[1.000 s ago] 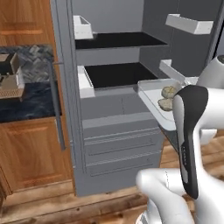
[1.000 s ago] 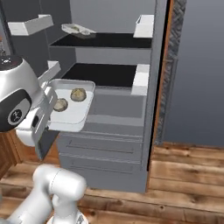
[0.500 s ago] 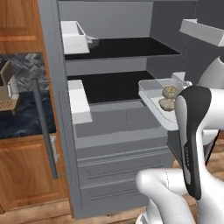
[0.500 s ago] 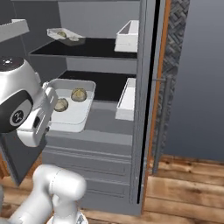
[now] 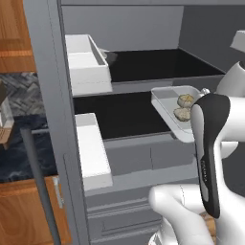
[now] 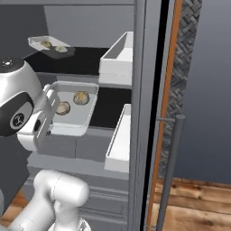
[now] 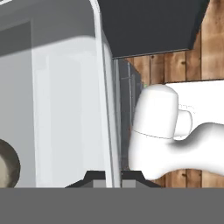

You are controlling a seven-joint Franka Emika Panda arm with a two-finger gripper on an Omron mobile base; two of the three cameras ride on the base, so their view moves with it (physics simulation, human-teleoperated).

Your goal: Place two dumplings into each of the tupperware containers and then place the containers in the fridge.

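Observation:
A white tupperware container hangs level at the front of the fridge's middle shelf, with two dumplings in it. My gripper is shut on its near rim. In the left base view the same container and its dumplings sit just left of my arm. The hand view has the rim clamped between the gripper tips, with a dumpling at the left edge. A second container holding dumplings rests on the upper shelf.
White door bins line the open left door, and others line the right door. Grey drawers lie below the shelves. A wooden cabinet and dark counter stand left of the fridge. The floor is wood.
The whole picture has grown and shifted as the base drove closer to the fridge. The container stays in my gripper, now over the middle shelf's front edge.

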